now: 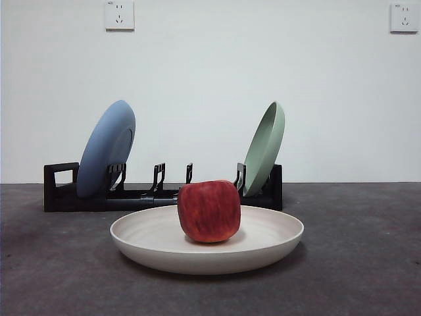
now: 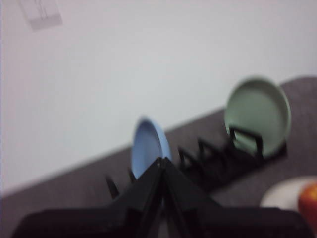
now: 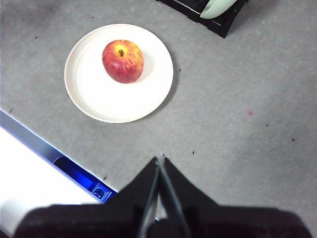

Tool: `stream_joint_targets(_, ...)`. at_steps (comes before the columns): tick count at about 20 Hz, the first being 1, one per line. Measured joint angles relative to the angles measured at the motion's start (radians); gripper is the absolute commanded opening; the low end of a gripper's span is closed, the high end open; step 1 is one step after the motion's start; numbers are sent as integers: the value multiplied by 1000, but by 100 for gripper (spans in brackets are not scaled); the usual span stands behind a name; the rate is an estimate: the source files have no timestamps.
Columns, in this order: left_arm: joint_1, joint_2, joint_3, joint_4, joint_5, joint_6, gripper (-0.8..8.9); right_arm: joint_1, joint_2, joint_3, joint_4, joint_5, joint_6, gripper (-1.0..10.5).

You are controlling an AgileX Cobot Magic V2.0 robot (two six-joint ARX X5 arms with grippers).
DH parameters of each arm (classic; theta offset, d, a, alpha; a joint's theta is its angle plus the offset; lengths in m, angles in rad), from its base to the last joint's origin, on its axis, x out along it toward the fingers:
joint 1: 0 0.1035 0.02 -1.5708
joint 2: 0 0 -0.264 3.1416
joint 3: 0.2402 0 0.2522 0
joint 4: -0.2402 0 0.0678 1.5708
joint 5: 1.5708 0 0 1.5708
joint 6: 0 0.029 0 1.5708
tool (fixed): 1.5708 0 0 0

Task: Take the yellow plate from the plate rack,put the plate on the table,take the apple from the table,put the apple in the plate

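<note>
The cream yellow plate (image 1: 263, 247) (image 3: 99, 99) (image 2: 282, 196) lies flat on the dark grey table (image 1: 368, 263). The red apple (image 1: 208, 210) (image 3: 123, 61) (image 2: 309, 203) sits upright in the plate's middle. Behind it stands the black plate rack (image 1: 141, 194) (image 2: 218, 163). My right gripper (image 3: 160, 159) is shut and hangs high above the table, well clear of the plate. My left gripper (image 2: 161, 161) is shut too, raised and facing the rack from a distance. Neither gripper shows in the front view.
A blue plate (image 1: 105, 148) (image 2: 148, 151) leans in the rack's left end and a pale green plate (image 1: 265, 148) (image 2: 257, 114) in its right end. The table's edge with a blue-lit strip (image 3: 74, 171) lies near the right gripper. Wall sockets (image 1: 119, 15) are on the white wall.
</note>
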Motion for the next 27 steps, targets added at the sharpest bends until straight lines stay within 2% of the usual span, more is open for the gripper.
stream_joint_targets(5,0,-157,-235,1,-99,-82,-4,0,0,0,0,0,0,2)
stream_joint_targets(9,1,-178,-314,0,-120,-148,-4,0,0,0,0,0,0,2)
stream_joint_targets(11,1,-178,-319,-43,-121,-166,-4,0,0,0,0,0,0,2)
stream_joint_targets(27,1,-169,-319,-37,-121,-175,-4,0,0,0,0,0,0,2)
